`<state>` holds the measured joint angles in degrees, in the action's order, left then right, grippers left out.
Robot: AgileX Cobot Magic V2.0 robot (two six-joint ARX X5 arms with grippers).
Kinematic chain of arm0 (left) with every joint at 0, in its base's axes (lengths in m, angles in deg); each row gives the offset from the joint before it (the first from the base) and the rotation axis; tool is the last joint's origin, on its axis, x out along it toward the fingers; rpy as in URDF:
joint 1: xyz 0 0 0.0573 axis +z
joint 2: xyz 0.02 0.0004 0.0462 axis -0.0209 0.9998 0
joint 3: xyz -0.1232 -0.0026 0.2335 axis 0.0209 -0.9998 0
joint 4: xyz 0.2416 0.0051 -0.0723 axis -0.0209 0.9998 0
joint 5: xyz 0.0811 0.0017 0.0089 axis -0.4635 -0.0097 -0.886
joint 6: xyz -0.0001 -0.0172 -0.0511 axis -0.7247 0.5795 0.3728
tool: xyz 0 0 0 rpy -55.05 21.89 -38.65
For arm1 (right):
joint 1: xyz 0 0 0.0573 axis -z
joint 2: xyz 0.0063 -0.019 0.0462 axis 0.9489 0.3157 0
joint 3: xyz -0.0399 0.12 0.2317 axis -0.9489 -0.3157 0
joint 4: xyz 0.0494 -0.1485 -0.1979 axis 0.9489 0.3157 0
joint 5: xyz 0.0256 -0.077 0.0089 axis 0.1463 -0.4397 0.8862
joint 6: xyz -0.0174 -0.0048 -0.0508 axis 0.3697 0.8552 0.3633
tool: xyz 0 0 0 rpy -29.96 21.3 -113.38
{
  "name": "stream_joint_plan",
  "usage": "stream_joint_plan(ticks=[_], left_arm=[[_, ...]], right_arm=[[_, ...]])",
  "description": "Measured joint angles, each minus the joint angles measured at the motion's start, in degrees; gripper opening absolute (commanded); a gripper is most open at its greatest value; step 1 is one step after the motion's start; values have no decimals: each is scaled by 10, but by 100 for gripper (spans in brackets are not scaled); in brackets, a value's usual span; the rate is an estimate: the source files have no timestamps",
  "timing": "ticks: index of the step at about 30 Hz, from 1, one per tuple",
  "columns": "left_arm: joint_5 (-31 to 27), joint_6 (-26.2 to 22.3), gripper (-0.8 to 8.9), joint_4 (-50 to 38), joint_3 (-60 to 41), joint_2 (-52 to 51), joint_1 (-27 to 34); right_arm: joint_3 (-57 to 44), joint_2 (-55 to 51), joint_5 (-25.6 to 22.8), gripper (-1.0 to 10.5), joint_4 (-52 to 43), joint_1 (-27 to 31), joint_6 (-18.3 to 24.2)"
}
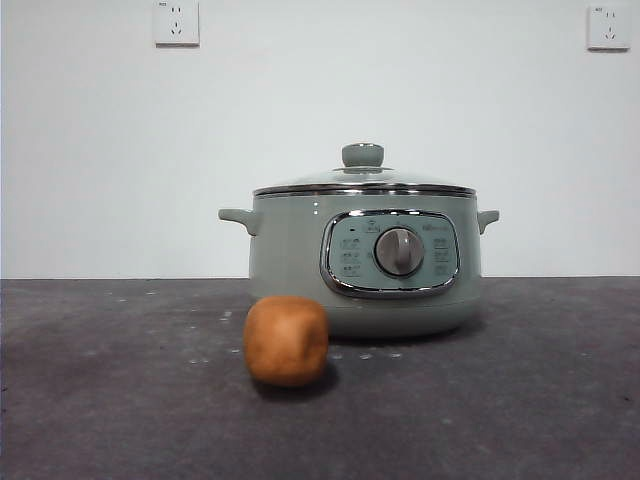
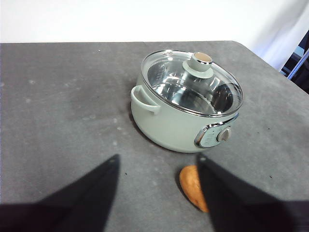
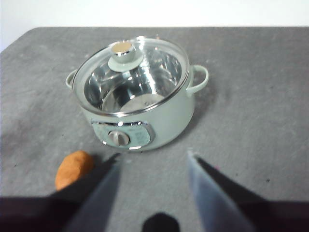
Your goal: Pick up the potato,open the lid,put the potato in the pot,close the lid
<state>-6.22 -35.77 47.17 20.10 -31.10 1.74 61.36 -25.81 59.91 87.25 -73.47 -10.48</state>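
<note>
One pot (image 1: 365,265), one lid (image 1: 363,182) and one potato (image 1: 286,340) are recorded on a dark grey table (image 1: 100,400); two wall sockets (image 1: 176,22) are seen behind. The lid is seated flat on the pot, knob up. The potato is laid on the table just in front of the pot, beside the dial panel, apart from it, its long axis directed roughly toward the pot. The left gripper (image 2: 159,193) and right gripper (image 3: 152,193) are about half open, nothing grasped.

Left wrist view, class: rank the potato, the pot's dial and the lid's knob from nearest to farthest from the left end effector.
1. The potato, on the table well below and beyond the jaws of the left end effector.
2. The dial, on the pot's front panel, beyond the potato.
3. The knob, at the centre of the lid, farthest.
</note>
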Motion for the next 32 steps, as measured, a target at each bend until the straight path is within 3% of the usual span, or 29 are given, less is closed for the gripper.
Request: stream_joint_plan(ticks=[11,17,24,32], left_arm=[[3,4,607,0,0,7,0],[3,5,607,0,0,11,0],[3,6,607,0,0,14,0],[3,6,607,0,0,17,0]], right_arm=[[0,38,70,691,5,-1,-11],[0,83,88,690,2,-45,-20],[0,175,78,689,-37,-160,-45],[1,311,-38,689,-133,-336,-104]])
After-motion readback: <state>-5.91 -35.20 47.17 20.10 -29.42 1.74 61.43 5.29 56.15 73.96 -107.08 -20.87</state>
